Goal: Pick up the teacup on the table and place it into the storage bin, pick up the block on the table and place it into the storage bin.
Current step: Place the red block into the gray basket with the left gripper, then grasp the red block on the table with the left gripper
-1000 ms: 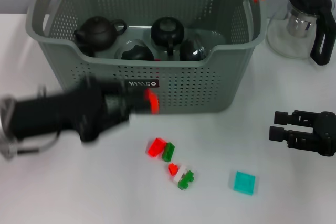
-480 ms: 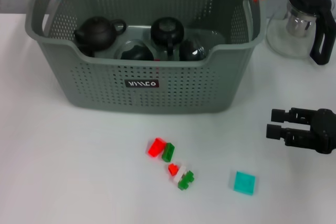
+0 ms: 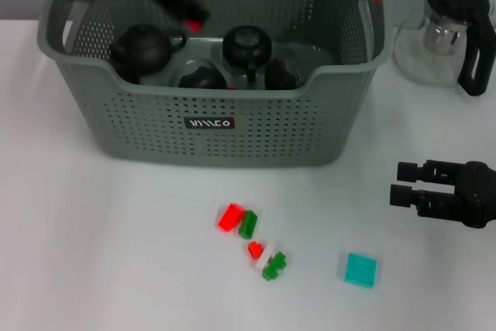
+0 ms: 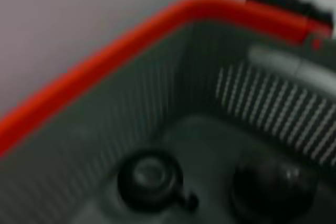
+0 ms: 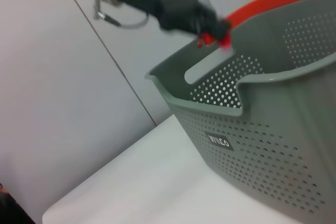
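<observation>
The storage bin [image 3: 232, 125] [image 5: 273, 145], grey-green and perforated with orange handle ends, stands at the back of the table. Dark teacups [image 3: 283, 75] and dark teapots [image 3: 143, 48] [image 4: 149, 179] lie inside it. My left gripper [image 3: 194, 19] [image 5: 214, 34] hovers over the bin's back left part, shut on a small red block. More blocks lie on the table before the bin: a red one [image 3: 231, 216], a green one [image 3: 248, 224] and a teal square [image 3: 360, 269]. My right gripper [image 3: 399, 184] rests open and empty at the right, low over the table.
A glass teapot with a black handle [image 3: 446, 32] stands at the back right, beside the bin. A small red block [image 3: 255, 250] and a white-and-green piece [image 3: 271, 261] lie between the red block and the teal square.
My left arm has swung back from in front of the bin's left side to above its back left part, carrying the red block. The right gripper has crept slightly left.
</observation>
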`<act>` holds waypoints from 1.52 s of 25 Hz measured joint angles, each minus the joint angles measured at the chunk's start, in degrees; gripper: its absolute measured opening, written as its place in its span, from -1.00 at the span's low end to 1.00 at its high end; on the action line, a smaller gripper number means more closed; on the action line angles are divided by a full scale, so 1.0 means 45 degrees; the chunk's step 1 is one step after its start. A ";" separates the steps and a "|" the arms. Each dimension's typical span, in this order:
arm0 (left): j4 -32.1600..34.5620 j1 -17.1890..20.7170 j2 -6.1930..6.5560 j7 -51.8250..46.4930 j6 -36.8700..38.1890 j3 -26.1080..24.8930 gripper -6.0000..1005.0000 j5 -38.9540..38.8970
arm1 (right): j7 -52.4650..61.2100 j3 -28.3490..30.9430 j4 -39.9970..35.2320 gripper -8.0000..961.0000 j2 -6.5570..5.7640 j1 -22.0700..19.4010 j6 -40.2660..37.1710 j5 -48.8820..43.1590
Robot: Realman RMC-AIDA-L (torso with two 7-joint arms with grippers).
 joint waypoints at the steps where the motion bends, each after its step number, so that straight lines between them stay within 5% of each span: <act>1: -0.0154 -0.0045 -0.0213 -0.0054 -0.0172 0.0152 -0.53 0.0409 | 0.0002 0.0001 0.0001 0.43 0.0001 0.0001 0.0004 -0.0001; 4: -0.0264 -0.0034 -0.0895 -0.0136 -0.0902 0.0281 -0.52 0.1435 | 0.0004 0.0002 0.0001 0.43 0.0001 0.0003 0.0011 -0.0004; 9: 0.0502 0.0172 -0.1288 -0.0211 -0.0974 0.0146 -0.47 0.1542 | 0.0006 0.0010 0.0001 0.43 0.0001 -0.0007 0.0062 -0.0004; 13: 0.2984 0.1581 -0.1721 -0.0008 -0.0899 -0.0686 -0.30 -0.0378 | 0.0008 0.0000 0.0002 0.43 0.0002 -0.0043 0.0112 -0.0004; 16: 0.4577 0.3469 -0.2222 0.1063 -0.1200 -0.1915 -0.18 -0.3945 | 0.0007 0.0026 0.0001 0.43 0.0012 -0.0094 0.0112 -0.0004; 18: 0.4447 0.5026 -0.2284 0.2826 -0.0896 -0.2432 -0.09 -0.7986 | 0.0006 0.0069 0.0001 0.43 0.0014 -0.0125 0.0116 0.0000; 22: 0.1380 0.6527 -0.1929 0.6038 0.1713 -0.3008 0.39 -1.4330 | 0.0006 0.0095 0.0000 0.43 0.0019 -0.0138 0.0184 -0.0003; 25: -0.1376 0.6580 -0.1660 0.7849 0.4060 -0.4261 0.56 -1.6110 | 0.0006 0.0094 0.0000 0.43 0.0036 -0.0096 0.0258 0.0006; 29: -0.3052 0.7146 -0.1737 1.0761 0.5306 -0.5139 0.62 -1.4455 | 0.0006 0.0081 0.0000 0.43 0.0049 -0.0043 0.0349 0.0009; 33: -0.2970 0.7806 -0.2146 1.2580 0.5219 -0.4697 0.62 -1.0792 | 0.0006 0.0016 0.0001 0.43 0.0104 -0.0014 0.0433 0.0007; 38: -0.3520 0.7869 -0.2286 1.4104 0.4061 -0.4075 0.62 -0.7926 | 0.0006 0.0064 0.0000 0.43 0.0089 -0.0092 0.0453 0.0002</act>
